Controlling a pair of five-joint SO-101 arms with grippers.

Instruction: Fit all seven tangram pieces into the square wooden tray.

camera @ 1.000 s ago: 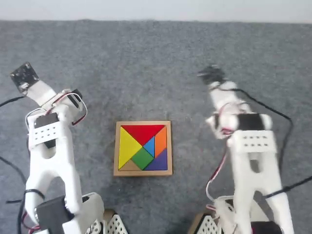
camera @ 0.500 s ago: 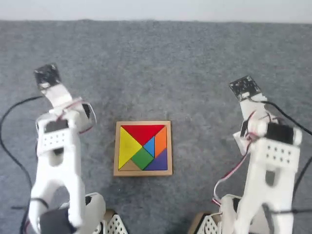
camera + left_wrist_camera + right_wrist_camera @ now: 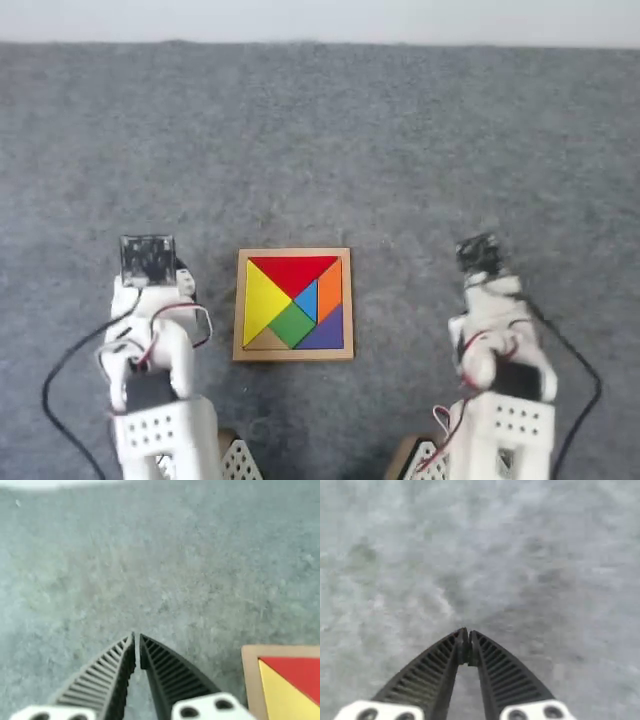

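Note:
The square wooden tray (image 3: 240, 304) lies at the middle of the grey carpet. Inside it sit a red triangle (image 3: 293, 272), a yellow triangle (image 3: 260, 300), a small blue triangle (image 3: 307, 299), an orange piece (image 3: 330, 290), a green square (image 3: 292, 324) and a purple piece (image 3: 327, 331). The near left corner shows a tan triangle (image 3: 262, 341); I cannot tell if it is a piece or bare wood. My left gripper (image 3: 136, 638) is shut and empty over carpet, with the tray corner (image 3: 250, 675) beside it. My right gripper (image 3: 466, 632) is shut and empty over bare carpet.
The left arm (image 3: 150, 330) stands folded left of the tray and the right arm (image 3: 492, 330) right of it, both near the front edge. Grey carpet (image 3: 320, 140) stretches open behind the tray to a pale wall.
Both arms have drawn back from their raised, outstretched poses and folded down toward the near edge. The tray and its pieces have stayed put.

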